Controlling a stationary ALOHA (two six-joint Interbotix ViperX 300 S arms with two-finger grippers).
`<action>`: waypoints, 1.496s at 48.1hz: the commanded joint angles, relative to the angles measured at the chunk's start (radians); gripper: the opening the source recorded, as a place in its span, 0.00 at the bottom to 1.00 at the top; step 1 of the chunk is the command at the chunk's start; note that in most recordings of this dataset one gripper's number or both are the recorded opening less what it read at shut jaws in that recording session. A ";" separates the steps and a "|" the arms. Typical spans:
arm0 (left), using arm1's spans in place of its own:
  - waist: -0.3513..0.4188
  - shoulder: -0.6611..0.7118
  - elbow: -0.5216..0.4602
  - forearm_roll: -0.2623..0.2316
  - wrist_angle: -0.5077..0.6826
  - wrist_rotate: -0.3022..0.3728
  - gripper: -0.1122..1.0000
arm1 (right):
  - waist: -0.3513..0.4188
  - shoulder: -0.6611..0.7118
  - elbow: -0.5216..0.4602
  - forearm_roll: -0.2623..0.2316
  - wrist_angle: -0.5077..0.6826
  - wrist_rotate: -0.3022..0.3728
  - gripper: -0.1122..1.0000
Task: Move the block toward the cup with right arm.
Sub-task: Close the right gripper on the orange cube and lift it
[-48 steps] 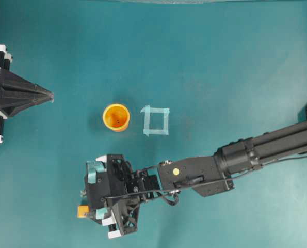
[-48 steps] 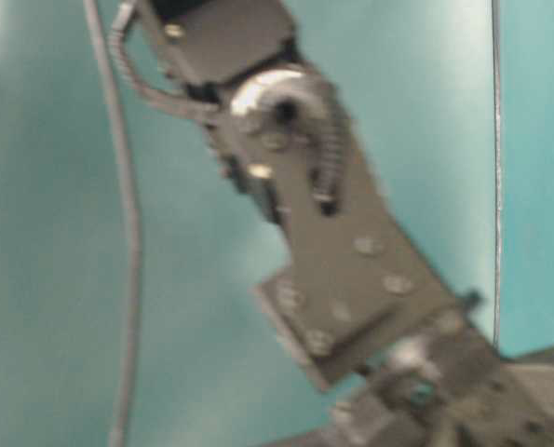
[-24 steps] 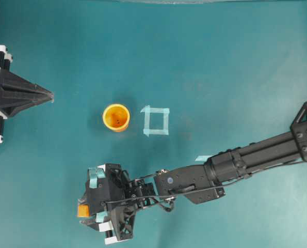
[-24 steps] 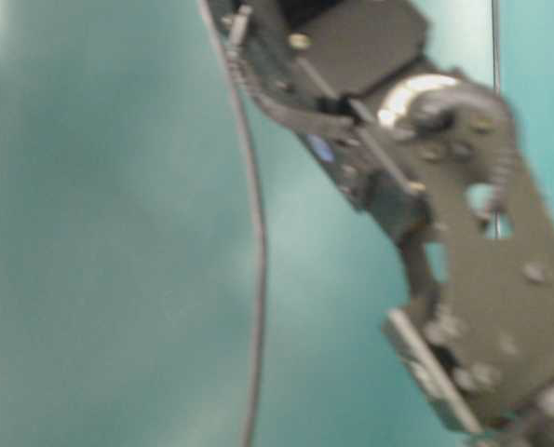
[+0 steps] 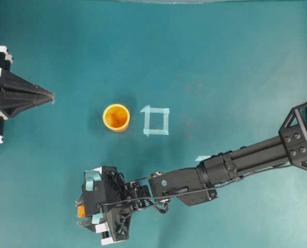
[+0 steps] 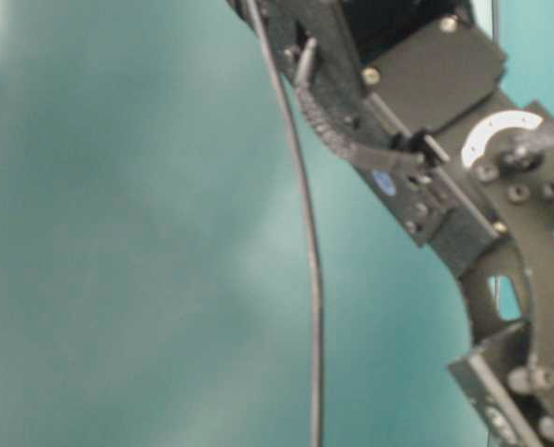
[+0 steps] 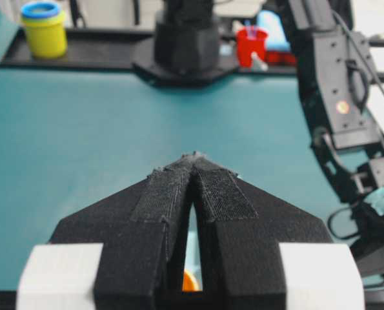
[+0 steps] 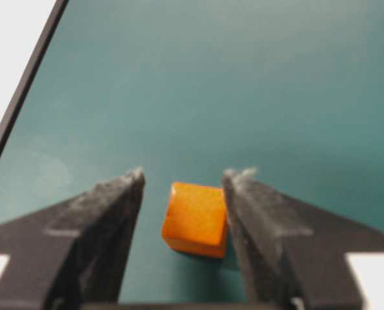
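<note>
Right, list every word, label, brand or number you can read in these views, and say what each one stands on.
No readable text in any view.
The small blue round sticker on the right arm: too blurred to read.
The cup, the block and the tape square: no markings.
The yellow tub and red container behind the table: nothing legible.

The small orange-yellow cube block [image 8: 195, 219] has smooth, faintly glossy faces like plastic, and the black fingers [image 8: 108, 223] of the right arm's gripper [image 8: 182, 213] on either side of it are matt, with a rough, grainy, fuzzy-edged facing. The round orange-yellow cup [image 5: 116, 117] looks like smooth plastic with a slight sheen, standing on the flat teal table surface [image 5: 220, 67], which is matt with soft dull glare. To the right of the cup, the pale blue square outline [image 5: 156, 121] looks like thin matt tape, and the left gripper's black fingers [image 7: 179, 194] carry coarse, fabric-like textured strips.
</note>
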 commanded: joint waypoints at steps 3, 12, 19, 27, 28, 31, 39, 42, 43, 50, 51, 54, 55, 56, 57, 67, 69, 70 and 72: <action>0.003 0.009 -0.025 0.002 -0.003 -0.002 0.10 | -0.008 -0.018 -0.021 -0.003 -0.009 -0.002 0.61; 0.003 0.009 -0.023 0.002 -0.003 -0.002 0.10 | -0.012 -0.011 -0.023 -0.005 -0.009 -0.003 0.61; 0.003 0.009 -0.023 0.003 -0.003 -0.002 0.10 | -0.012 -0.011 -0.021 -0.006 -0.006 -0.006 0.61; 0.003 0.008 -0.023 0.003 -0.003 -0.002 0.10 | -0.012 -0.006 -0.021 -0.011 -0.003 -0.006 0.61; 0.003 0.009 -0.025 0.003 -0.003 -0.002 0.10 | -0.012 -0.008 -0.021 -0.011 -0.003 -0.006 0.61; 0.002 0.009 -0.023 0.003 -0.002 0.000 0.10 | -0.012 -0.003 -0.021 -0.011 -0.003 -0.006 0.61; 0.003 0.009 -0.023 0.002 -0.003 -0.002 0.10 | -0.012 0.002 -0.023 -0.012 0.006 -0.006 0.61; 0.003 0.009 -0.023 0.003 -0.002 -0.002 0.10 | -0.011 0.002 -0.021 -0.012 0.011 -0.006 0.61; 0.003 0.009 -0.023 0.003 -0.003 -0.002 0.10 | -0.011 0.002 -0.021 -0.012 0.012 -0.006 0.61; 0.003 0.009 -0.023 0.003 -0.002 0.000 0.10 | -0.011 0.002 -0.021 -0.017 0.014 -0.008 0.61; 0.003 0.009 -0.023 0.002 -0.002 -0.002 0.10 | -0.011 0.002 -0.023 -0.017 0.014 -0.008 0.61; 0.003 0.008 -0.023 0.002 -0.002 -0.002 0.10 | -0.011 0.002 -0.023 -0.020 0.012 -0.009 0.59; 0.003 0.009 -0.023 0.003 -0.003 -0.002 0.10 | -0.011 0.002 -0.021 -0.021 0.014 -0.009 0.57; 0.003 0.008 -0.023 0.003 -0.003 -0.002 0.10 | -0.011 0.002 -0.021 -0.023 0.014 -0.009 0.55; 0.003 0.008 -0.023 0.003 -0.003 -0.002 0.10 | -0.011 0.002 -0.021 -0.023 0.014 -0.009 0.53; 0.003 0.009 -0.025 0.002 0.014 -0.002 0.10 | -0.009 -0.021 -0.023 -0.028 0.038 -0.014 0.46; 0.002 0.008 -0.025 0.002 0.020 -0.002 0.10 | -0.009 -0.031 -0.023 -0.031 0.051 -0.014 0.46; 0.003 0.009 -0.025 0.003 0.021 -0.003 0.10 | -0.009 -0.035 -0.021 -0.032 0.057 -0.014 0.46; 0.003 0.009 -0.025 0.003 0.023 -0.003 0.10 | -0.009 -0.043 -0.023 -0.037 0.067 -0.014 0.46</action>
